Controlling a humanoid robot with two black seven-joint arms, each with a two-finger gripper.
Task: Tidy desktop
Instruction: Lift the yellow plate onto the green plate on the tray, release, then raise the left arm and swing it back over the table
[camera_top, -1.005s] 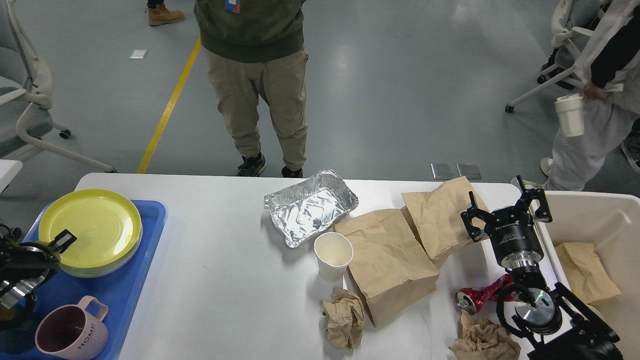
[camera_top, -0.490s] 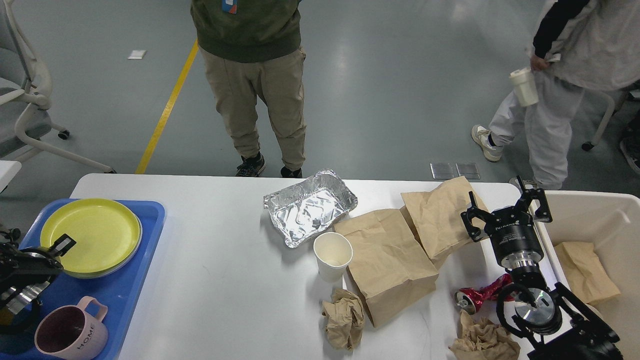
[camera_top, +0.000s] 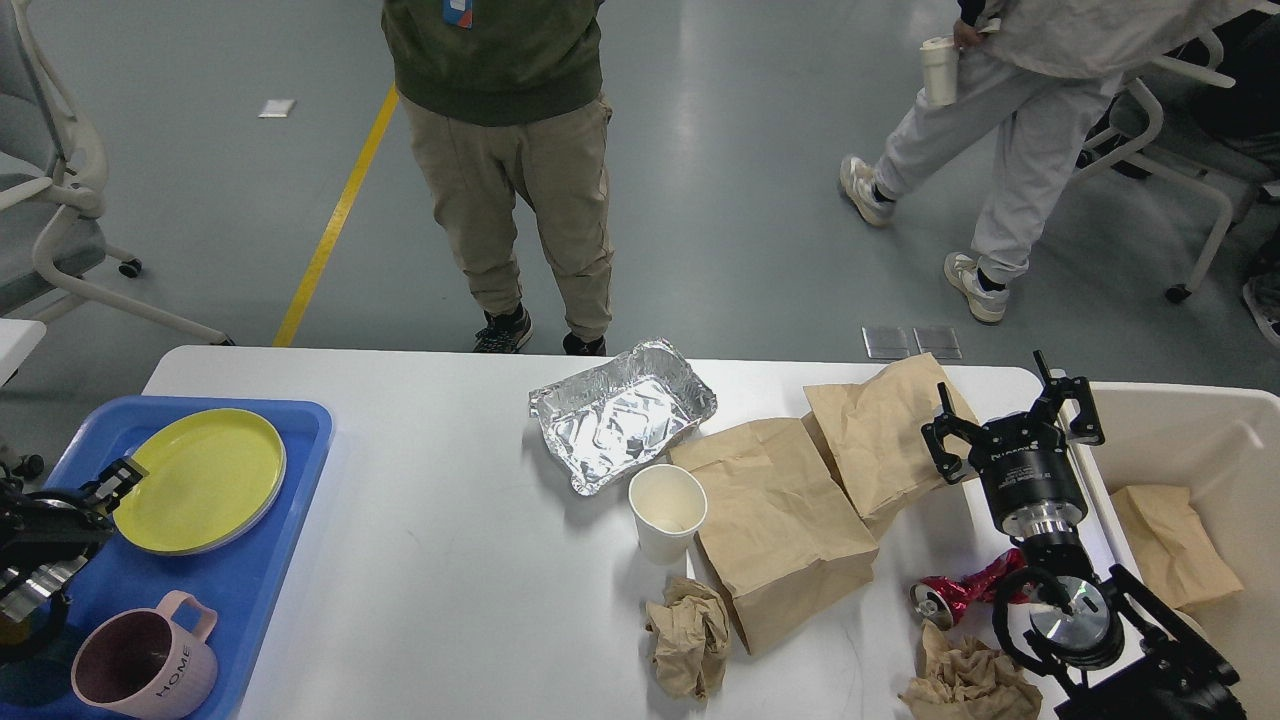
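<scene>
The white desktop carries a crumpled foil tray, a white paper cup, two brown paper bags, two crumpled paper wads and a crushed red can. My right gripper is open and empty, raised beside the right bag near the table's right end. My left gripper is at the left rim of a yellow plate lying on the blue tray. Only one of its fingers shows clearly.
A pink mug stands on the blue tray's near end. A beige bin at the right holds a brown bag. One person stands at the table's far edge and another walks behind. Office chairs stand at both sides.
The yellow plate has come down flat onto the blue tray and sits further right. My left gripper shifted slightly left. The right arm has not moved. The person behind walked left.
</scene>
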